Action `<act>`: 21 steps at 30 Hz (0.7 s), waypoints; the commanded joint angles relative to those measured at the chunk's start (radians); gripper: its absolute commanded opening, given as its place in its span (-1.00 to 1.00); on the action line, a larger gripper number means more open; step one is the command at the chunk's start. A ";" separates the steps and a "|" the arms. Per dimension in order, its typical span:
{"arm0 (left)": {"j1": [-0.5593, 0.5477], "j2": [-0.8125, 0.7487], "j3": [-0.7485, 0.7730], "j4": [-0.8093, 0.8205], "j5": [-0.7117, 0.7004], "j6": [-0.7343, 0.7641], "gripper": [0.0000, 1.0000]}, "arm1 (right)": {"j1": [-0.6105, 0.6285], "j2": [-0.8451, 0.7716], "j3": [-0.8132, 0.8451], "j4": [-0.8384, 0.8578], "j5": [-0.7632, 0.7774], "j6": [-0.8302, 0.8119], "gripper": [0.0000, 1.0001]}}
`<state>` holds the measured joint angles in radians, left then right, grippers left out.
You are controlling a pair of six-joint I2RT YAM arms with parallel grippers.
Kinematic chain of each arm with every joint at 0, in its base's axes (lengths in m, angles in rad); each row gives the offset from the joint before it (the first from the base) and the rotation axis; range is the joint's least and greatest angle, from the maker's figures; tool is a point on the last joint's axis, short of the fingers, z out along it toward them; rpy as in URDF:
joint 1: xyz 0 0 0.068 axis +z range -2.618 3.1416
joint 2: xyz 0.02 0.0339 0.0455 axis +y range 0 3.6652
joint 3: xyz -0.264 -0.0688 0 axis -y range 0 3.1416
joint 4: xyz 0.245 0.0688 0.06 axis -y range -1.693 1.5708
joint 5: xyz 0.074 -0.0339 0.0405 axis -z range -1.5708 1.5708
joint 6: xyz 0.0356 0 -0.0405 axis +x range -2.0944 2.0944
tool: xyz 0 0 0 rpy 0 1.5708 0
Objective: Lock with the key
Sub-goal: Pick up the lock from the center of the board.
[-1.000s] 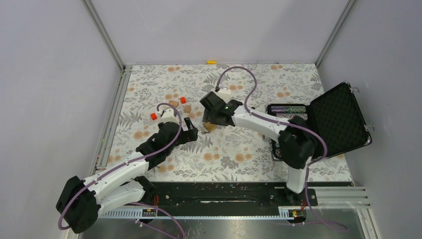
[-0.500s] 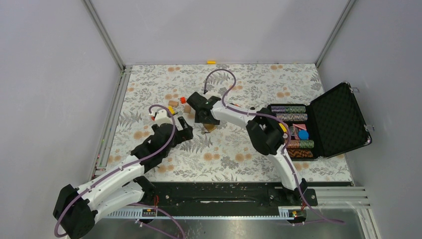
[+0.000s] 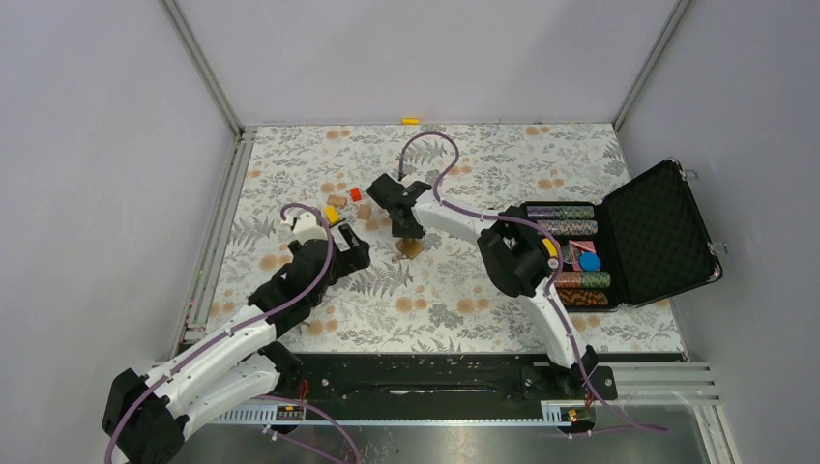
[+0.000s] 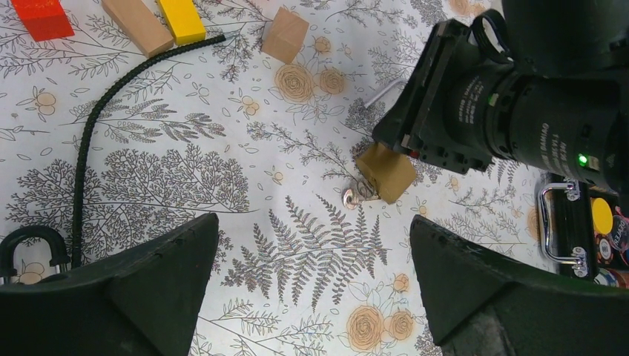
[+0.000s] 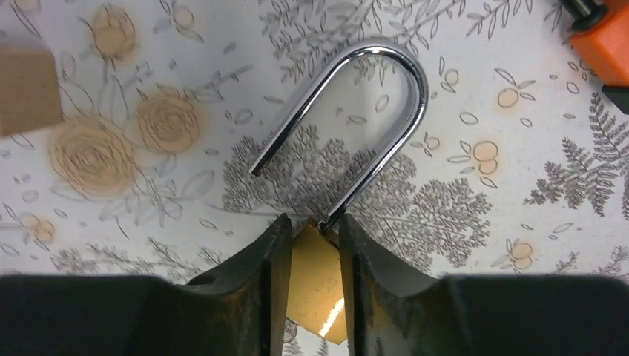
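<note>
Showing its chrome shackle (image 5: 380, 47) swung open, the brass padlock (image 5: 315, 297) sits near the middle of the flowered worktop (image 3: 464, 290), its key (image 4: 357, 196) at its lower end. The right hand (image 5: 311, 222) is closing its fingers around the shackle's leg, just above the body. Small, rigid and probably dense, with slippery-looking metal, it seems best held by its flat brass sides; the left hand (image 4: 313, 221) hovers nearby, spread wide and empty.

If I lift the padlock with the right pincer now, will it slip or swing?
Probably heavy for its size: the padlock body looks like solid brass. The shackle's leg between the right pincer fingers may slip or pivot. The shackle stands open, so it could swivel; the key at its base may dangle.
</note>
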<state>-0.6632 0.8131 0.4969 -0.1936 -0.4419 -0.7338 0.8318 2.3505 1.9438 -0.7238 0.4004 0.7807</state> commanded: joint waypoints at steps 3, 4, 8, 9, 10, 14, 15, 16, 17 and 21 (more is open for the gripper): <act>0.006 -0.013 0.002 0.015 0.024 0.004 0.98 | 0.000 -0.124 -0.200 0.001 -0.113 -0.050 -0.50; 0.006 -0.010 -0.001 0.018 0.033 0.002 0.98 | 0.001 -0.144 -0.235 0.016 -0.127 -0.054 -0.53; 0.005 0.006 -0.012 0.034 0.067 -0.007 0.98 | 0.004 -0.223 -0.366 0.067 -0.168 -0.087 -0.55; 0.005 0.011 -0.014 0.036 0.074 -0.011 0.98 | 0.004 -0.234 -0.389 0.074 -0.163 -0.090 -0.49; 0.006 0.015 -0.017 0.040 0.079 -0.014 0.98 | 0.004 -0.238 -0.405 0.076 -0.154 -0.094 -0.45; 0.005 0.025 -0.026 0.053 0.096 -0.022 0.98 | 0.004 -0.214 -0.389 0.054 -0.141 -0.129 -0.41; 0.005 0.027 -0.026 0.056 0.101 -0.022 0.98 | 0.006 -0.202 -0.380 0.042 -0.142 -0.134 -0.41; 0.005 0.029 -0.027 0.059 0.106 -0.020 0.98 | 0.006 -0.192 -0.371 0.031 -0.138 -0.140 -0.41; 0.005 0.033 -0.029 0.065 0.110 -0.017 0.98 | 0.006 -0.180 -0.366 0.019 -0.134 -0.144 -0.41; 0.006 0.060 -0.044 0.106 0.157 -0.006 0.98 | 0.011 -0.157 -0.372 0.013 -0.123 -0.150 -0.50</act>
<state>-0.6624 0.8513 0.4664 -0.1745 -0.3420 -0.7425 0.8341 2.1311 1.5772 -0.6300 0.2699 0.6582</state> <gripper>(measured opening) 0.989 0.280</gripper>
